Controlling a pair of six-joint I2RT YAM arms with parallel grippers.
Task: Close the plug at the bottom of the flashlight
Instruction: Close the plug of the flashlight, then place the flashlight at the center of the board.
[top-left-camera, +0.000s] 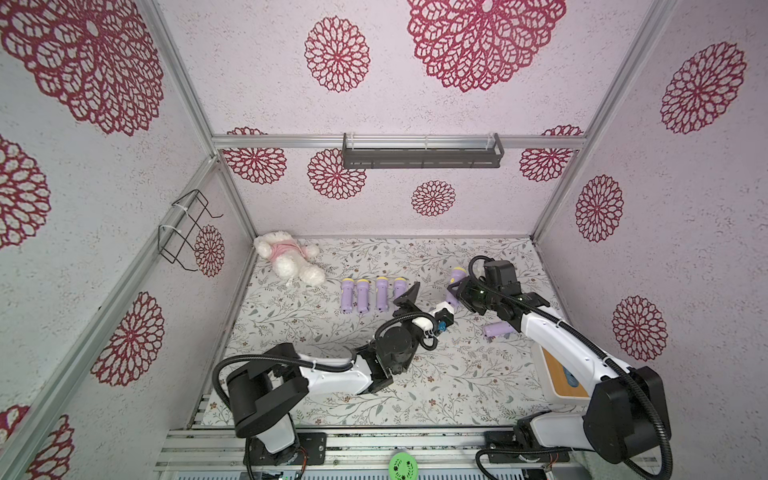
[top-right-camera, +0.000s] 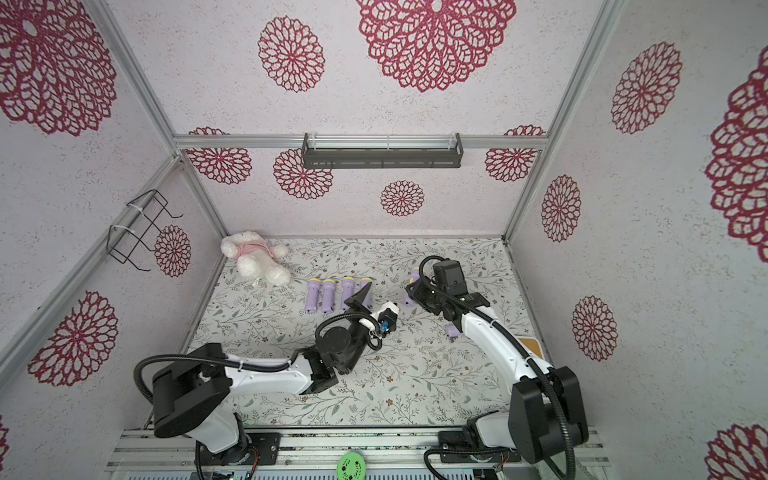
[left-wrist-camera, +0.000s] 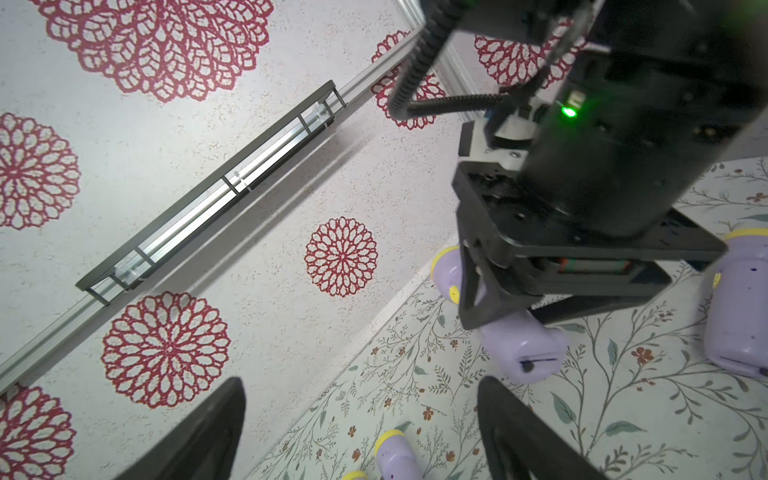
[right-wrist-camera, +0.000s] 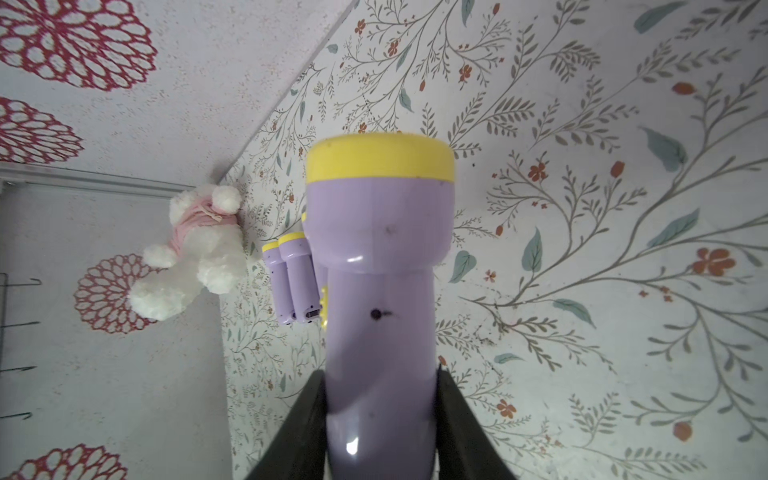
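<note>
Flashlight (right-wrist-camera: 380, 291) in my grip: smooth plastic, glossy highlights.
My fingers (right-wrist-camera: 299, 424): matt black plastic.
Table cover (right-wrist-camera: 582, 208): matt, printed.
Plush toy (right-wrist-camera: 195, 257): fluffy cloth.
Frame rail (top-left-camera: 291, 142): brushed metal.

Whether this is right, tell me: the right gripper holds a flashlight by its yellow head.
Wrong. The right gripper holds the flashlight by its purple body; the yellow head sticks out free, as the right wrist view shows.
</note>
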